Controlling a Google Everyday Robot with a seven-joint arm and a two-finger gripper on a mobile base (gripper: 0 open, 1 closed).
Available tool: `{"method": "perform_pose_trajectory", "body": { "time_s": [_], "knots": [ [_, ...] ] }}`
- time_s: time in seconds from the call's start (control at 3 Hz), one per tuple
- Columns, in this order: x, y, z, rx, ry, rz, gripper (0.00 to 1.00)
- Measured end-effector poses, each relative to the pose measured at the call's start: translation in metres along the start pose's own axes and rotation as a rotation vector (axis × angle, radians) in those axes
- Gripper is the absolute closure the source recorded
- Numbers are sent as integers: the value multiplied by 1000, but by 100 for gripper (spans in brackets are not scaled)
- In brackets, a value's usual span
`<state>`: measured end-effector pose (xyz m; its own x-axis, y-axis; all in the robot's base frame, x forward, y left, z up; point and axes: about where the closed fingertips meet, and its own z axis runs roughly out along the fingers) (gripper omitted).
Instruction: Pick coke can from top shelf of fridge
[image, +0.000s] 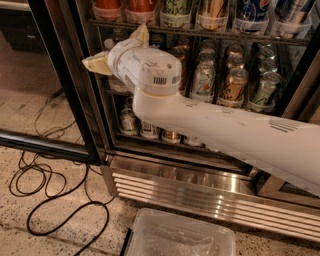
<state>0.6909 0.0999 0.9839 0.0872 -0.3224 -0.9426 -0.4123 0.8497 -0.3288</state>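
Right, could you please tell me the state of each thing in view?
Door: open.
Gripper: open, empty, just below top shelf, left side.
Red can: upright on second shelf.
Other cans: upright.
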Motion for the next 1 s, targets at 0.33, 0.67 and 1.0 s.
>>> {"method": "perform_pose_trajectory", "body": {
  "time_s": [0.33,0.67,1.0],
  "knots": [
    [-3,8,6,81,-35,74,0],
    [-13,-6,5,227,-84,12,0],
    [-21,-29,-2,324,-94,-84,0]
  ]
}}
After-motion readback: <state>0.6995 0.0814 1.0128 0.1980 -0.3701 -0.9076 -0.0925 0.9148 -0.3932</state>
